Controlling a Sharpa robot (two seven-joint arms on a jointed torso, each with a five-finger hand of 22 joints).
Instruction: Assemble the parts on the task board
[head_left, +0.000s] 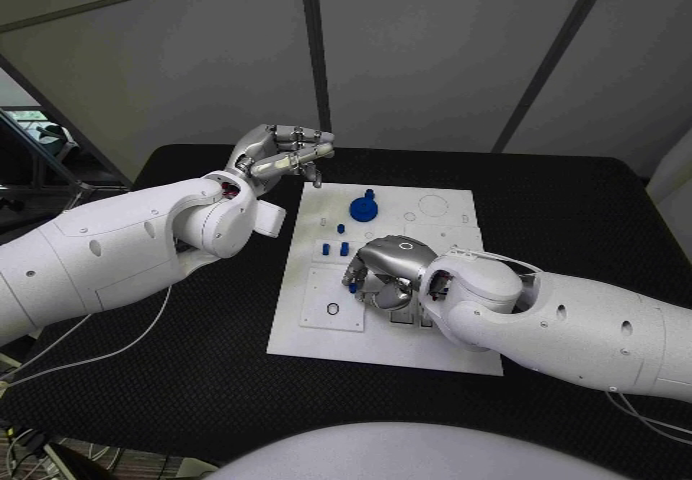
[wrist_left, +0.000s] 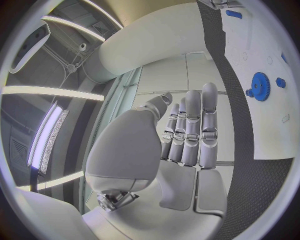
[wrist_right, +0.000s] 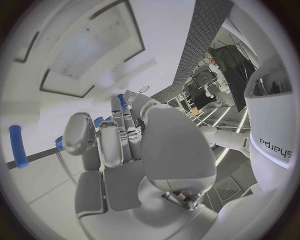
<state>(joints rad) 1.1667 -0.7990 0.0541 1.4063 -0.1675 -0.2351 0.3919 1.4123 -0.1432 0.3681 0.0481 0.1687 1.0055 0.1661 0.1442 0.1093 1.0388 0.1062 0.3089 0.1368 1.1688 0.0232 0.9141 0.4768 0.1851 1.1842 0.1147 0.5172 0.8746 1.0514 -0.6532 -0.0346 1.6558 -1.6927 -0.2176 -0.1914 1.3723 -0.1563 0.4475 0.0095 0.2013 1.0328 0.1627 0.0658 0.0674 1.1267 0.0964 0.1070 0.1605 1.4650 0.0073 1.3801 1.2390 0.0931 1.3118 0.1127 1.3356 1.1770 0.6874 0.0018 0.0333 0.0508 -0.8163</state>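
Assembly appears to be at a placing stage, judging from how the right robot hand (head_left: 387, 272) sits low over the middle of the task board (head_left: 325, 335). Nearest the robot, at about 6 o'clock, the board's front strip lies bare, with a small dark ring (head_left: 333, 310) on it towards 7 o'clock. Just beyond, the right robot hand curls its fingers downward onto the board, and a small blue peg (head_left: 351, 287) shows at its fingertips on the 9 o'clock side. In the right wrist view the fingers (wrist_right: 107, 145) are bent in, with blue pieces (wrist_right: 99, 121) showing between and behind them and another blue peg (wrist_right: 18, 146) lying apart on the white surface; whether anything is truly pinched I cannot tell.

Farther on, at about 11 o'clock of that hand, three small blue pegs (head_left: 335, 247) lie on the board, and beyond them, towards 12 o'clock, stands the blue gear (head_left: 365, 208). Printed circles mark the board's far 1 o'clock corner.

Farthest away, at 10 o'clock, the left robot hand (head_left: 283, 152) hovers above the black counter (head_left: 577, 220), just off the board's far corner. It holds nothing; in the left wrist view its fingers (wrist_left: 192, 125) lie straight and close together, with the gear (wrist_left: 258, 86) well apart from them.

My judgement: the next move calls for the right hand to let go of the peg and draw back, leaving it standing in its hole. A hasty pull could tilt the peg.
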